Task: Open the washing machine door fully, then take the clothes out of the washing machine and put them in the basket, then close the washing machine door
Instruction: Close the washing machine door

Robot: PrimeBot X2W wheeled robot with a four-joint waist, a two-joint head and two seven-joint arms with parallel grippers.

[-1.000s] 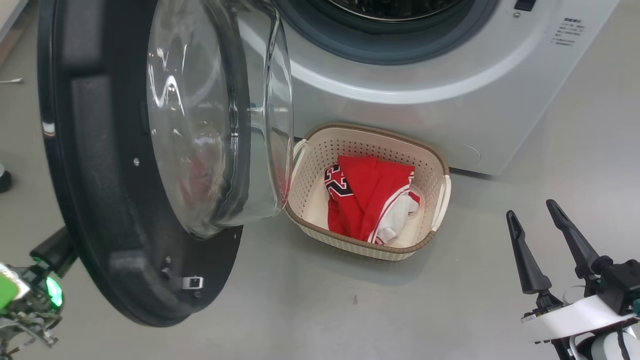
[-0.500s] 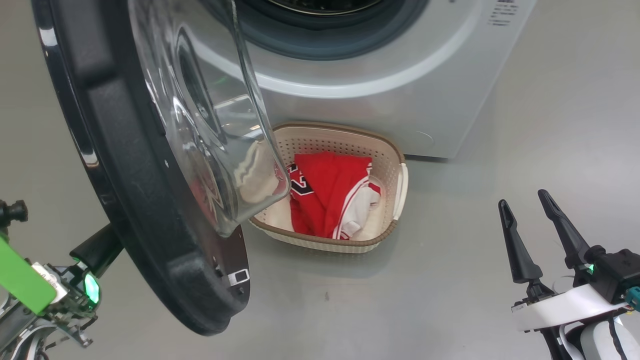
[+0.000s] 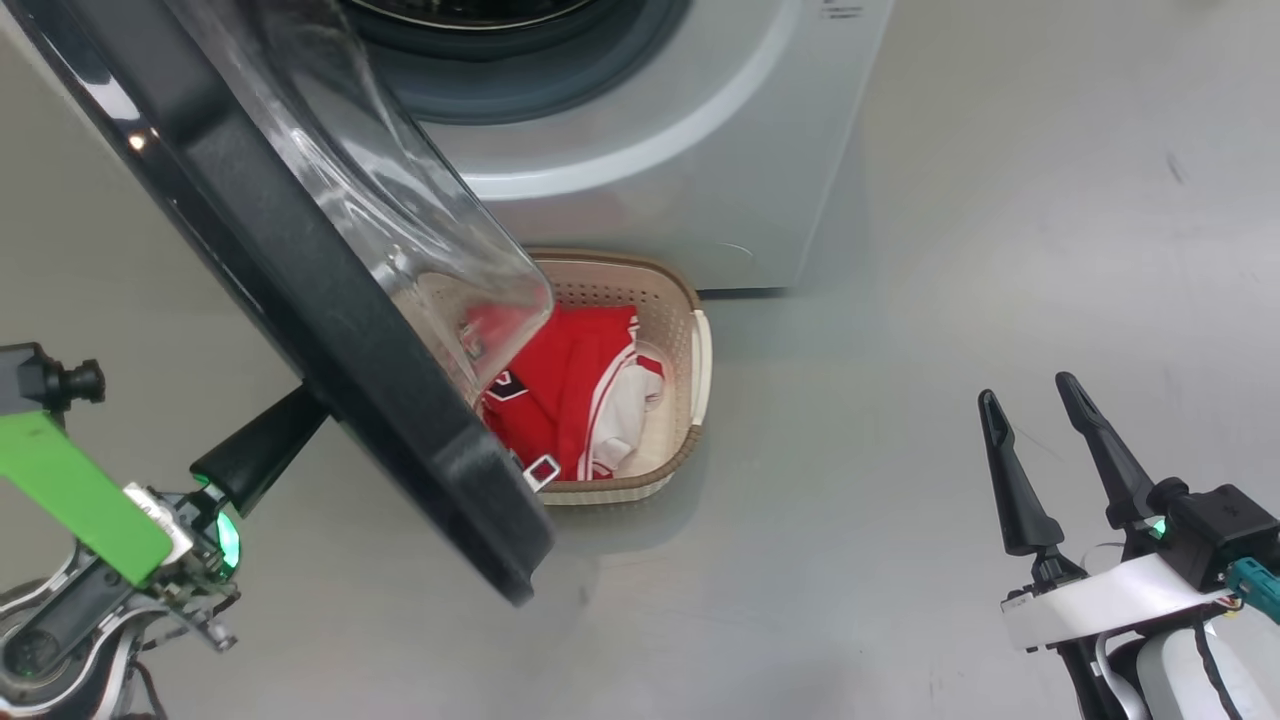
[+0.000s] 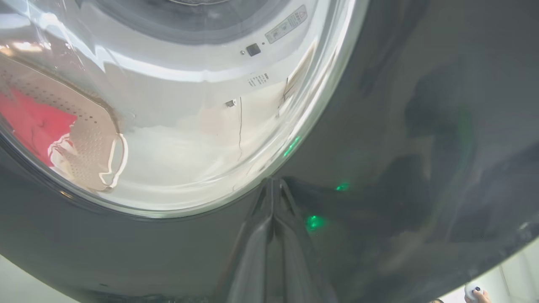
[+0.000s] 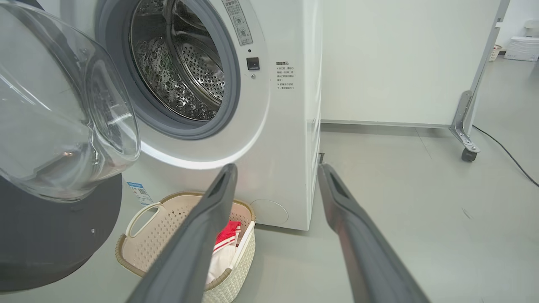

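Door (image 3: 300, 280) glossy black, glass (image 3: 420, 230) bulging; left fingers (image 4: 252, 261) pressed together; right fingers (image 3: 1012, 490) spread.

Washing machine door (image 3: 300, 290) swung closer to shut, now hiding left half of basket (image 3: 640, 266); left pincer (image 3: 295, 418) advanced behind it.

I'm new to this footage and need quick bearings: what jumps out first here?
The washing machine door, black-rimmed with a bulging glass bowl, stands partly open across the left of the head view, the shut left gripper against its outer face. Partly hidden behind it, red-and-white clothes lie in the basket in front of the washing machine, whose steel drum looks empty.
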